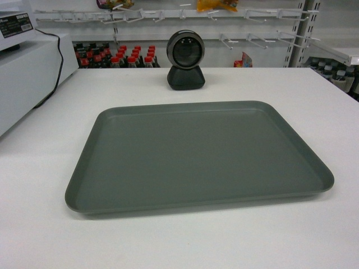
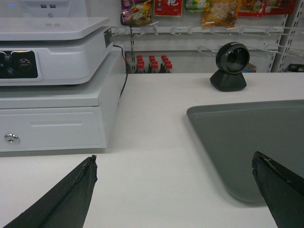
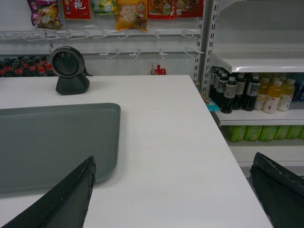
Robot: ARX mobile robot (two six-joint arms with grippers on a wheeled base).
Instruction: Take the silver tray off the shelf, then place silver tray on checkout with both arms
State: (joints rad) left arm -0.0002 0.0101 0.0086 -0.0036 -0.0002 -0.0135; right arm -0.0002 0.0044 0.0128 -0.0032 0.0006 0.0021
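Head view showed the silver tray (image 1: 199,157) lying flat on the checkout (image 1: 45,224), in front of the ball-shaped scanner (image 1: 185,60), with no arm over it. To the left, beside the cash register (image 2: 52,80), the left gripper (image 2: 175,190) was seen with its jaws spread wide and empty, the tray's near left corner lying between them. To the right, the right gripper (image 3: 173,190) was likewise wide and empty, the tray's right edge by its left finger. The placement was judged done; for a clean finish, both arms would best be drawn straight back and level, so that the rim was not nudged.
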